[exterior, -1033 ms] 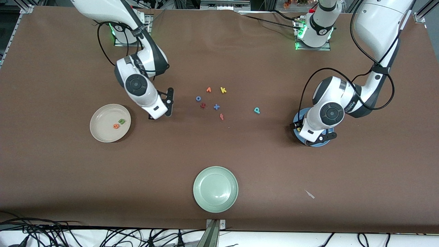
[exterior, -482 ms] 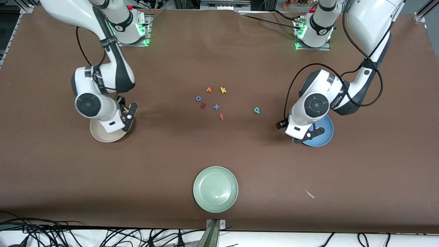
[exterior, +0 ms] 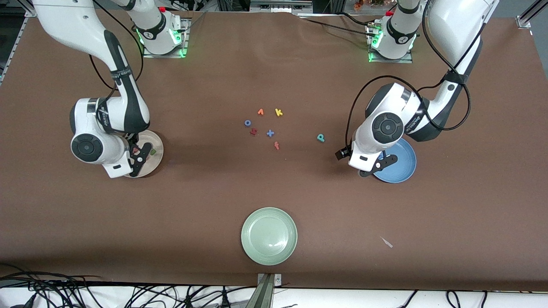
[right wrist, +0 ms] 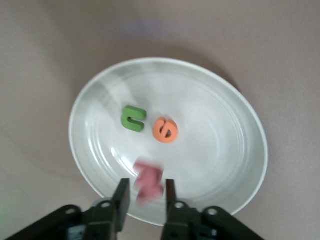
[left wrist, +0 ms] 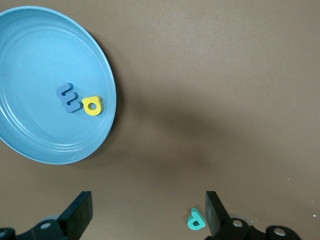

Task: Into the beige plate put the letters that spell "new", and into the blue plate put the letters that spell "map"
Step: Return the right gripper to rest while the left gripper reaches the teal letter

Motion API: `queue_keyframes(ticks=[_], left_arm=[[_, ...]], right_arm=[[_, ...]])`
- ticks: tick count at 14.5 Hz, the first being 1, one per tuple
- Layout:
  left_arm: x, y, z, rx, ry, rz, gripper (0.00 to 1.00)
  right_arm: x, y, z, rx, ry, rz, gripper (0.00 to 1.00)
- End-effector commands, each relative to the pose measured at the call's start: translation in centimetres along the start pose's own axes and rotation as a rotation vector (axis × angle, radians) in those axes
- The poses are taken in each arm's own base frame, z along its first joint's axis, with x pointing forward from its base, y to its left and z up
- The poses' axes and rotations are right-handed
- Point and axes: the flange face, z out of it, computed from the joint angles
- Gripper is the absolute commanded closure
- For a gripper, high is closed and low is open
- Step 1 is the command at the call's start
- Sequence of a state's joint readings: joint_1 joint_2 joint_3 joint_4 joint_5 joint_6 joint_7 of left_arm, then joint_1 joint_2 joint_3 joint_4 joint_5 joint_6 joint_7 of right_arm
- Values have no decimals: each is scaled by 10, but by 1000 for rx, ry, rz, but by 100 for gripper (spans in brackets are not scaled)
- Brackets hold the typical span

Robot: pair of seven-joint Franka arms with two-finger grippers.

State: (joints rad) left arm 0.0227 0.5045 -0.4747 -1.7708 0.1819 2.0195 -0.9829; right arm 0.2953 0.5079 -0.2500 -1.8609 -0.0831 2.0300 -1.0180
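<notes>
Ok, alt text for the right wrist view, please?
The right gripper hangs over the beige plate, its fingers either side of a blurred pinkish-red w. A green n and an orange e lie in the plate.

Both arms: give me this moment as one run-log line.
right gripper: over beige plate, pink w between fingers, n, e in plate | left gripper: open, over table near blue plate | p: on table
</notes>
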Motion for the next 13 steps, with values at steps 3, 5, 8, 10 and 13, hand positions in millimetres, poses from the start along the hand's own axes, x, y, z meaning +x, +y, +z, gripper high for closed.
queue_keyframes(ticks=[3, 5, 8, 10, 13], left_arm=[[-2, 7, -4, -6, -23, -12, 1], [-13, 17, 3, -14, -43, -43, 1], [-39, 43, 18, -21, -48, -87, 1], [-50, 54, 34, -48, -52, -91, 4], [-71, 54, 66, -63, -45, -72, 8]], right_arm=[[3, 5, -18, -3, 30, 40, 0], [8, -1, -37, -9, 35, 94, 0], [28, -19, -76, 41, -24, 184, 0], [36, -33, -97, 64, -61, 277, 0], [35, -47, -126, 86, -89, 391, 0]])
